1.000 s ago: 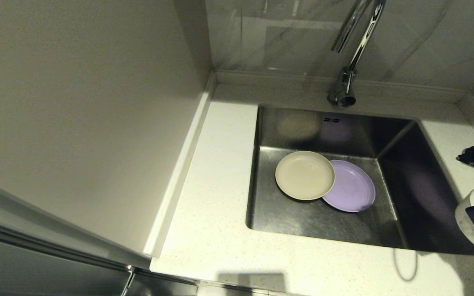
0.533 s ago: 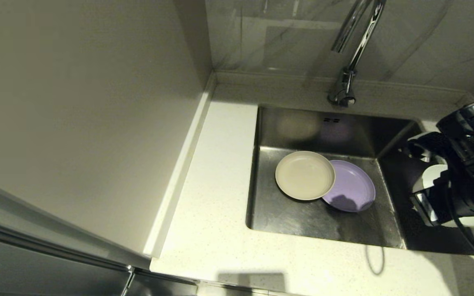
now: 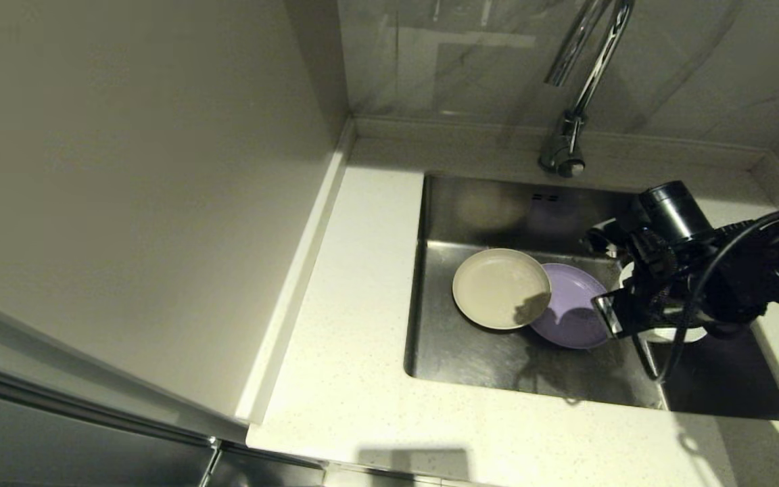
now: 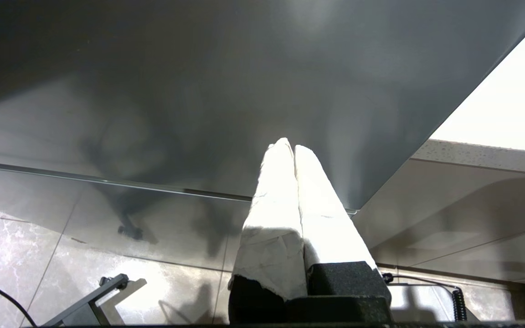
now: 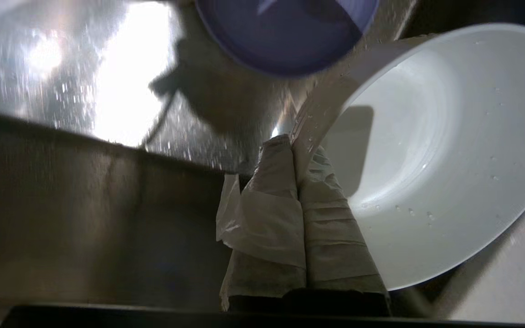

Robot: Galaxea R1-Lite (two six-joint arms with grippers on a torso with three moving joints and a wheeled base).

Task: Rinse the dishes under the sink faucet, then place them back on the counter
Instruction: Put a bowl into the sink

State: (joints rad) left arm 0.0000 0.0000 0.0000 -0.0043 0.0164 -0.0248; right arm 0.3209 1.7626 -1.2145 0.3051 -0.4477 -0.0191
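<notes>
Plates [image 3: 502, 288] lie unrinsed in the sink [image 3: 721, 385]; right gripper [image 5: 295, 150] pinches the bowl [image 5: 426, 150]'s rim above it.

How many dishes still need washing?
Nothing is back on the counter yet. The right gripper pinches the white bowl over the sink. The beige plate and purple plate lie inside, waiting.

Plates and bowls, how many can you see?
3. The beige plate lies in the sink, its edge over the purple plate beside it. The white bowl is pinched by the right tool above the sink.
</notes>
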